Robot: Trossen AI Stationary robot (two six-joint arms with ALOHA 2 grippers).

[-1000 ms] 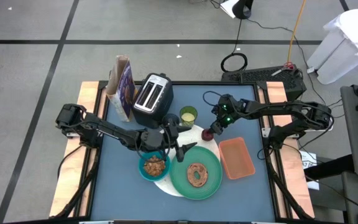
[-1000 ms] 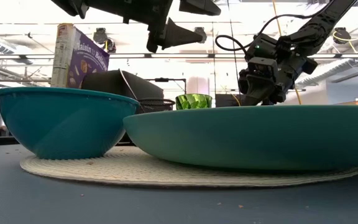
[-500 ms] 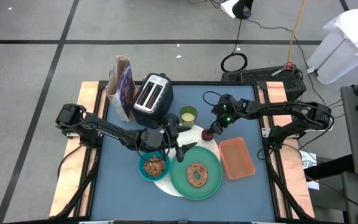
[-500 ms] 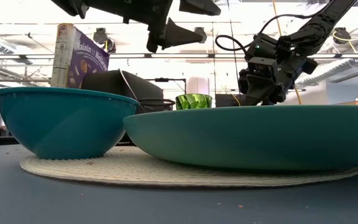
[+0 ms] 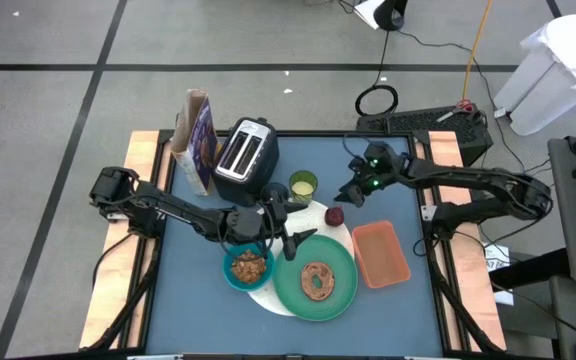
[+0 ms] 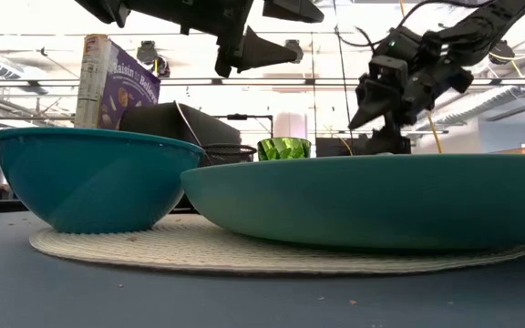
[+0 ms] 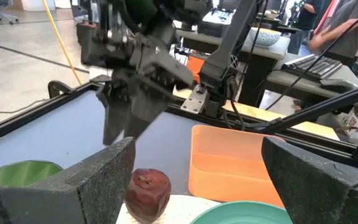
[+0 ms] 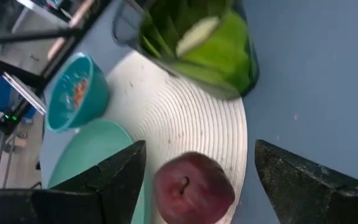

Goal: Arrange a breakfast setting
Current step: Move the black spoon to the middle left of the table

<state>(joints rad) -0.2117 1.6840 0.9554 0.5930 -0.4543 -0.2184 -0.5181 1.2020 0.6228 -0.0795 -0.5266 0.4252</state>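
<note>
A small red fruit [image 5: 334, 215] stands on the far right edge of the white round mat-like plate [image 5: 268, 296], beside the yellow-green cup [image 5: 303, 185]. On that plate are the teal bowl [image 5: 247, 267] of cereal and the large green plate [image 5: 315, 281] with a bagel. My right gripper [image 5: 350, 192] is open and empty, above and just far-right of the fruit [image 8: 194, 186]. My left gripper [image 5: 303, 221] is open and empty, hovering between bowl and cup, with the fruit [image 7: 149, 190] ahead of it. I cannot make out the black cup or the spoon.
A silver-black toaster [image 5: 247, 155] and a cereal box [image 5: 196, 140] stand at the far left. An orange tray [image 5: 380, 252] lies right of the green plate. Bare blue table [image 5: 388, 165] shows at the far right, under my right arm.
My right gripper has risen off the red fruit and drawn back toward the table's far right corner. The fruit stays where it was on the white plate's edge. My left arm has kept still.
</note>
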